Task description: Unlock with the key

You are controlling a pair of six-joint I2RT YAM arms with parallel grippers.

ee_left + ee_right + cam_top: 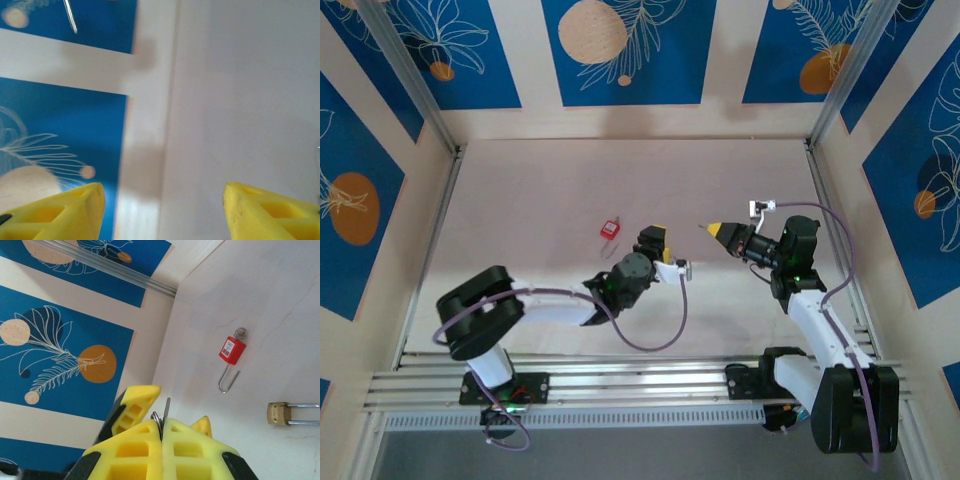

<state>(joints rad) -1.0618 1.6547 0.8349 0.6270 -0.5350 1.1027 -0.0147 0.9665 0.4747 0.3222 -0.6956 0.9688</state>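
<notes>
Red padlock (231,351) lies loose on the table (280,300), left of my right pincer (161,426), which is clamped on the thin key (166,407). My left pincer (162,215) hangs apart, holding nothing. I reckon the key could twist in my grip, or the lock could skid away when pushed, since nothing steadies it. I might also go for the wrong lock. Count: two locks, the red one and a brass padlock (279,413); two keys; two pincers.
</notes>
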